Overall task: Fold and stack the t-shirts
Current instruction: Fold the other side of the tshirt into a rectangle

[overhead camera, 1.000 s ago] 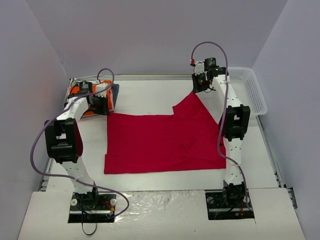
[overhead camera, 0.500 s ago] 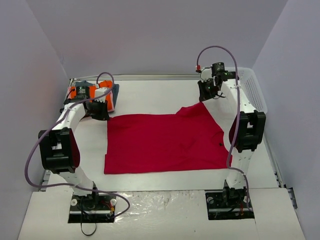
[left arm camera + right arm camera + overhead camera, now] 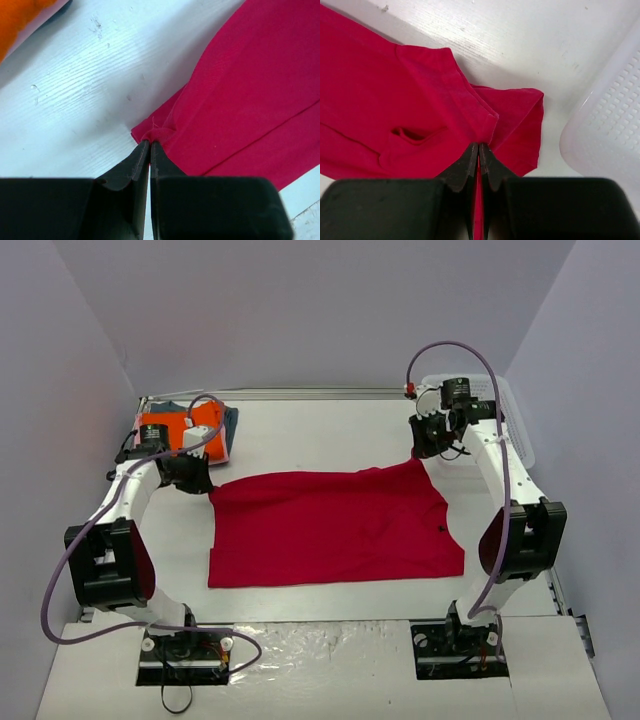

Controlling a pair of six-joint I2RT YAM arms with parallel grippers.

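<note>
Red t-shirt [image 3: 335,530] flat; L hand [image 3: 150,143] clamps its far-left corner; R hand [image 3: 478,145] far-right.

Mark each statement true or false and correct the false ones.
1. The left gripper is shut on a corner of the red t-shirt. True.
2. The right gripper hangs open over the basket. False: it is shut on the red t-shirt's cloth, beside the basket.
3. The orange t-shirt lies in the basket. False: it lies on a folded pile at the table's far left.
4. The red t-shirt lies spread between the arms. True.
</note>
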